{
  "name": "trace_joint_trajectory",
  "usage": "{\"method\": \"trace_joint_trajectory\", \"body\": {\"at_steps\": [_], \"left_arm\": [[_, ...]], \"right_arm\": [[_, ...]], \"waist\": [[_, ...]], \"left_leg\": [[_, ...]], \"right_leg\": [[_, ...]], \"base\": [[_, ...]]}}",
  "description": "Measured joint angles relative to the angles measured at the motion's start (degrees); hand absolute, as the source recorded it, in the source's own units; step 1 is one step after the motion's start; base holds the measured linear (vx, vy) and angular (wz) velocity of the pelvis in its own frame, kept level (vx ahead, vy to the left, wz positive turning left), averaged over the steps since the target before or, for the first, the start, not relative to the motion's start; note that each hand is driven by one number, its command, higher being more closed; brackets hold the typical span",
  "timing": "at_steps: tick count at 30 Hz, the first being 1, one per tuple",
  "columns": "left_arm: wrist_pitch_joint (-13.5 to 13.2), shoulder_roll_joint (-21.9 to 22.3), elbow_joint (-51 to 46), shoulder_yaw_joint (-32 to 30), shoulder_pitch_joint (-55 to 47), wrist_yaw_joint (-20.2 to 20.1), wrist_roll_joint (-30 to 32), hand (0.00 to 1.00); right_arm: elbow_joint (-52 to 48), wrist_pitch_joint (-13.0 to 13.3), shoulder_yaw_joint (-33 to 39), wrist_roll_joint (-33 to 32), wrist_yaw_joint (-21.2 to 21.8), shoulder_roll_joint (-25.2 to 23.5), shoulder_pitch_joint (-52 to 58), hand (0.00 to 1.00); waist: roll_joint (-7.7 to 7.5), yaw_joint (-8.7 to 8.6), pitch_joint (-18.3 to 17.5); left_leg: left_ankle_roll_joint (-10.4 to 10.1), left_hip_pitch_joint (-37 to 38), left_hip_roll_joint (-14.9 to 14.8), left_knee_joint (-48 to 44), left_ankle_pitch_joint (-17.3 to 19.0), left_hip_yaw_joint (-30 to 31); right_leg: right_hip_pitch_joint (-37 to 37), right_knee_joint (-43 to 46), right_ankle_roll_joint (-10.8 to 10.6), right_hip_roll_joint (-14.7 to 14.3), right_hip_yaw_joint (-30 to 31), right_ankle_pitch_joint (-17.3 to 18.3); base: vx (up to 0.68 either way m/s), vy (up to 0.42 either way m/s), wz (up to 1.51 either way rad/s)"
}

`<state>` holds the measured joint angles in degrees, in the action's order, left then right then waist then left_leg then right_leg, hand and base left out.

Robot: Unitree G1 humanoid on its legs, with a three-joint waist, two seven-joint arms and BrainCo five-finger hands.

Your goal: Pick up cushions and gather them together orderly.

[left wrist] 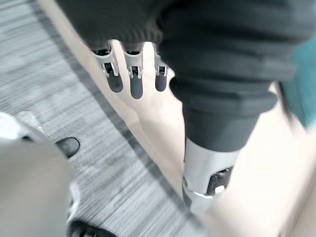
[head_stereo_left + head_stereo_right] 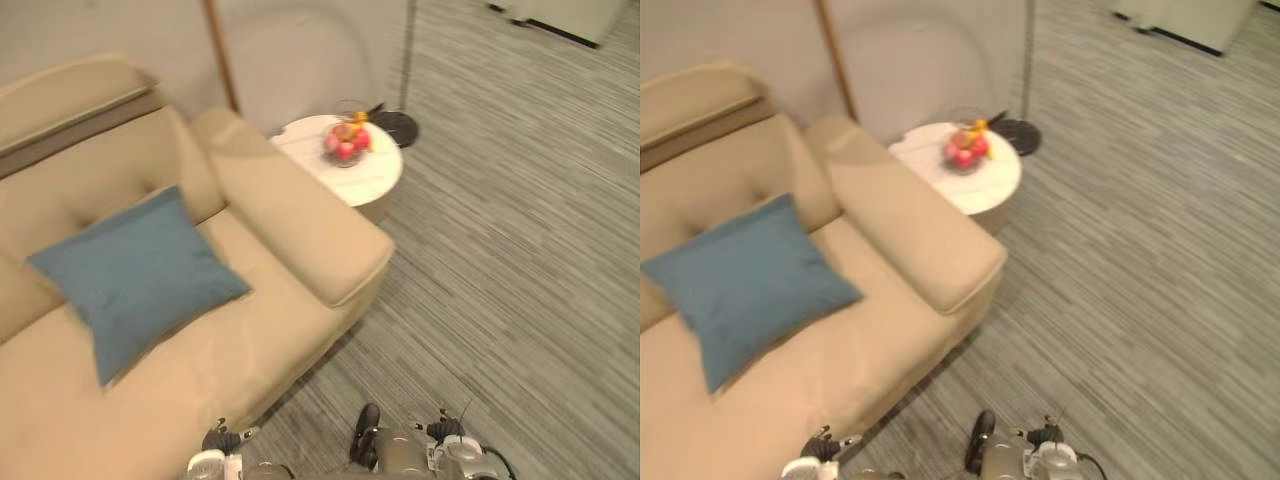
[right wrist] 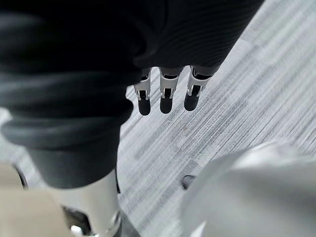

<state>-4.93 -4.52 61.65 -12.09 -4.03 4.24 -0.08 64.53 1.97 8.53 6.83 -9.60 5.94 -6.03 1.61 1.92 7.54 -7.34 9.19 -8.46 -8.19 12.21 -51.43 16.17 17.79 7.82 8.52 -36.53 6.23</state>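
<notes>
Your left hand [image 1: 134, 79] is hanging empty, fingers straight, just beside the front edge of the beige upholstered sofa [image 2: 300, 235]. Your right hand [image 3: 166, 96] is dangling equally slack over the grey striped carpet [image 2: 520, 250]. The square blue fabric cushion [image 2: 135, 275] is lying on the seat towards its back edge. You're best stepping closer and taking opposite edges with both hands.

No text, label, number or sign can be read on the cushion [image 2: 135, 275], sofa [image 2: 290, 215] or table [image 2: 378, 178].
</notes>
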Motion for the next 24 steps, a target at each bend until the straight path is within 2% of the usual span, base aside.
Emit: {"method": "trace_joint_trajectory", "body": {"at_steps": [2,4,5,6,7,8,9,11,12,13,14,15,16,17,18,19,20,21,22,23,24], "left_arm": [[0.4,0.6,1.1,0.1,1.3,0.0,0.0,0.0],[0.4,0.8,1.4,0.3,2.3,0.0,0.1,0.0],[0.3,0.5,1.5,1.0,3.3,-0.2,0.2,0.0],[0.3,0.6,1.4,1.0,3.5,-0.3,0.2,0.0],[0.2,1.1,1.4,1.0,3.4,-0.7,0.4,0.0],[0.2,1.3,1.5,1.0,3.2,-0.8,0.4,0.0],[0.5,1.5,1.6,0.9,3.0,-1.0,0.2,0.0],[-0.1,1.6,-0.2,1.4,3.2,-1.2,-0.2,0.0],[-0.3,1.6,-0.5,1.8,3.3,-1.2,-0.3,0.0],[-1.1,1.6,-1.3,2.4,3.3,-1.2,-0.4,0.0],[-1.2,1.6,-1.5,2.5,3.4,-1.3,-0.5,0.0],[-1.7,1.7,-1.6,2.5,3.5,-1.3,-1.0,0.0],[-2.1,1.8,-1.6,2.2,4.0,-1.6,-1.2,0.0],[-2.1,1.8,-1.6,1.9,4.2,-1.8,-1.2,0.0],[-2.0,1.8,-1.5,1.8,4.2,-1.9,-1.1,0.0],[-2.0,1.7,-1.3,1.7,4.2,-1.9,-1.0,0.0],[-1.8,1.6,-1.1,1.7,4.2,-1.9,-0.4,0.0],[-1.6,1.7,-0.9,1.8,4.2,-2.1,0.2,0.0],[-1.2,1.2,-0.7,1.8,4.7,-2.1,0.6,0.0],[-0.6,0.1,-0.5,2.1,5.5,-2.1,1.5,0.0],[-0.4,0.0,-0.3,2.1,5.6,-2.1,1.6,0.0]], "right_arm": [[0.0,0.0,0.3,-0.1,0.0,0.4,-0.8,0.0],[-0.2,-0.1,0.4,-0.2,0.0,0.3,-1.0,0.0],[-0.2,0.0,0.1,-0.3,-0.1,0.0,-0.2,0.0],[-0.1,0.0,0.1,-0.3,-0.1,0.1,0.1,0.0],[0.1,0.0,-0.3,-0.4,-0.2,0.1,0.4,0.0],[0.5,-0.1,-0.7,-0.6,-0.4,0.3,-0.3,0.0],[0.6,-0.1,-0.7,-0.6,-0.4,0.8,-1.1,0.0],[2.3,0.0,-0.2,-0.7,-0.5,1.1,-1.7,0.0],[2.4,0.0,-0.2,-0.7,-0.5,1.1,-1.7,0.0],[2.5,0.0,0.0,-0.6,-0.5,1.4,-1.8,0.0],[2.4,0.0,0.3,-0.6,-0.6,1.5,-1.9,0.0],[2.3,-0.1,0.4,-0.6,-0.6,1.6,-2.0,0.0],[2.0,-0.1,1.2,-0.6,-0.6,1.6,-2.2,0.0],[1.9,-0.1,2.1,-0.6,-0.6,1.5,-2.2,0.0],[2.0,-0.2,2.5,-0.7,-0.6,1.5,-2.0,0.0],[1.9,-0.3,2.6,-0.7,-0.6,1.5,-1.9,0.0],[1.8,-0.3,3.2,-0.7,-0.5,1.4,-1.5,0.0],[1.8,-0.3,4.3,-0.7,-0.6,1.4,-1.2,0.0],[1.7,-0.4,5.3,-0.7,-0.5,0.8,-0.4,0.0],[1.5,-0.3,7.1,-1.1,-0.5,-0.4,-0.4,0.0],[1.5,-0.3,7.3,-1.5,-0.5,-0.6,-0.5,0.0]], "waist": [[0.9,-0.05,0.1],[0.78,-0.18,0.2],[-0.14,-0.84,0.1],[-0.28,-1.2,0.1],[-0.08,-1.28,0.2],[0.23,-0.8,0.3],[0.63,-0.42,0.5],[0.48,1.19,1.5],[0.4,1.43,1.7],[0.26,1.88,2.1],[0.31,2.03,2.3],[0.1,2.34,2.7],[0.57,3.09,3.2],[0.6,3.91,3.5],[0.91,4.72,3.5],[1.09,4.7,3.4],[1.61,4.35,3.1],[2.07,4.37,2.8],[1.27,4.37,3.3],[0.36,4.35,3.7],[0.34,4.38,3.7]], "left_leg": [[0.0,0.3,-0.4,0.0,0.0,0.2],[0.0,1.3,-1.9,-2.6,0.2,0.2],[0.3,-0.3,-6.0,-12.3,0.9,1.9],[0.8,-1.9,-8.8,-19.1,1.3,4.2],[3.4,-5.2,-11.8,-30.0,3.3,9.4],[4.3,-9.5,-11.7,-37.6,5.8,16.9],[3.8,-11.4,-10.5,-39.1,6.7,20.6],[2.9,-17.7,-3.2,-35.6,8.6,32.3],[2.8,-18.6,-2.0,-34.5,8.7,33.9],[2.4,-21.6,1.4,-29.2,8.6,38.5],[2.0,-22.8,3.3,-24.8,8.2,41.3],[1.6,-24.4,5.0,-18.6,6.7,44.2],[1.6,-25.1,5.8,-12.1,3.8,46.0],[1.6,-25.3,5.7,-8.4,1.6,45.8],[3.0,-25.2,5.7,-3.9,-3.1,44.9],[4.6,-25.2,5.6,-3.4,-4.8,44.0],[7.2,-24.9,5.6,-2.4,-7.8,42.9],[8.4,-24.1,5.8,-1.8,-10.8,42.5],[7.8,-22.8,5.5,-1.5,-11.2,42.0],[7.4,-20.0,4.4,-1.0,-9.7,39.6],[7.4,-19.4,3.9,-0.9,-9.2,38.8]], "right_leg": [[2.7,0.1,-0.4,-3.4,5.2,0.3],[3.0,2.5,-1.0,-4.5,6.2,3.4],[2.4,3.3,-0.5,-5.6,8.1,4.4],[1.7,2.8,-0.4,-6.9,9.8,4.4],[0.6,1.7,-0.3,-9.5,12.4,4.4],[-0.8,-0.1,-0.1,-12.5,16.2,3.8],[-2.0,-1.6,-0.5,-14.0,18.0,3.3],[-7.9,-8.1,-1.5,-17.8,26.3,0.5],[-8.6,-8.8,-1.8,-18.0,27.7,0.2],[-10.5,-11.1,-3.1,-18.4,31.3,-0.6],[-11.5,-12.6,-3.9,-18.6,33.9,-1.1],[-12.8,-14.2,-4.7,-18.8,37.5,-1.6],[-14.1,-15.0,-5.6,-19.4,42.7,-2.2],[-14.7,-15.5,-6.0,-19.6,45.2,-2.5],[-15.8,-16.2,-6.2,-19.8,49.6,-2.4],[-16.2,-16.0,-6.0,-19.8,50.6,-1.9],[-16.6,-14.7,-6.0,-20.1,52.7,-1.0],[-16.4,-12.8,-6.3,-20.7,53.9,-0.6],[-16.5,-11.0,-7.1,-20.6,53.8,-0.1],[-14.6,-4.7,-12.9,-20.7,52.5,2.5],[-13.6,-2.2,-13.9,-20.8,51.5,3.5]], "base": [[0.13,-0.212,-1.56],[0.18,-0.225,-1.18],[0.18,-0.226,-0.84],[0.17,-0.239,-0.95],[0.16,-0.215,-1.43],[0.15,-0.18,-1.62],[0.16,-0.113,-1.87],[0.21,-0.066,-1.83],[0.18,-0.028,-1.72],[0.15,0.003,-1.35],[0.21,0.01,-1.77],[0.29,0.024,-1.89],[0.28,0.033,-1.99],[0.33,0.048,-2.29],[0.37,0.066,-1.77],[0.39,0.075,-1.58],[0.42,0.123,-1.0],[0.44,0.139,-1.09],[0.54,0.142,-1.25],[0.43,0.081,-1.05],[0.38,0.059,-1.03]]}}
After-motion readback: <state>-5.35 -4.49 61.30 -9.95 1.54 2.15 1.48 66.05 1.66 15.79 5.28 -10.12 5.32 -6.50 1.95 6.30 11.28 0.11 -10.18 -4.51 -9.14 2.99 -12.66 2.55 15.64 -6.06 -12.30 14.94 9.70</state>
